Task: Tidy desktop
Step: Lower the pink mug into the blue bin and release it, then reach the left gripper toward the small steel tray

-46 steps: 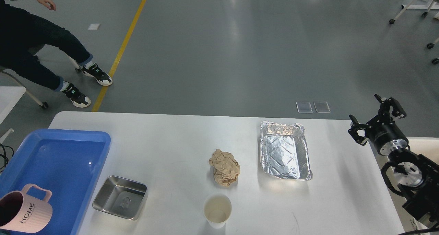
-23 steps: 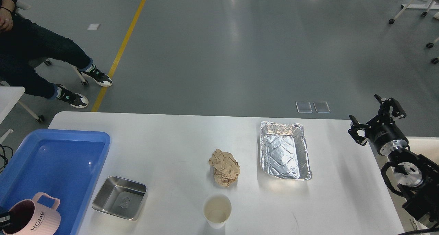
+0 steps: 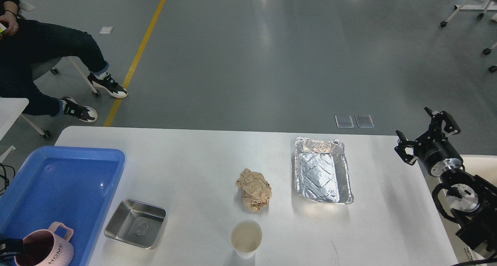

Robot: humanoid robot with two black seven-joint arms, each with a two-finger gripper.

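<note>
The white desktop (image 3: 194,157) carries a crumpled brown paper ball (image 3: 254,189), a white paper cup (image 3: 245,239) at the front edge, an empty foil tray (image 3: 322,169) and a square steel dish (image 3: 136,223). A blue plastic tray (image 3: 58,180) sits at the left end. A pink "HOME" mug (image 3: 48,247) stands upright in the tray's front corner, with my left gripper (image 3: 9,246), mostly cut off by the view's edge, shut on its rim. My right gripper (image 3: 422,135) is open and empty, held past the table's right edge.
A cream-coloured bin (image 3: 479,163) stands under my right arm beside the table. A seated person (image 3: 35,56) and a small white table (image 3: 9,110) are at the far left. Grey floor lies beyond the far edge.
My left gripper has lowered the pink mug from a tilted pose to upright in the blue tray. The seated person pulled their hand back. My right arm has not moved.
</note>
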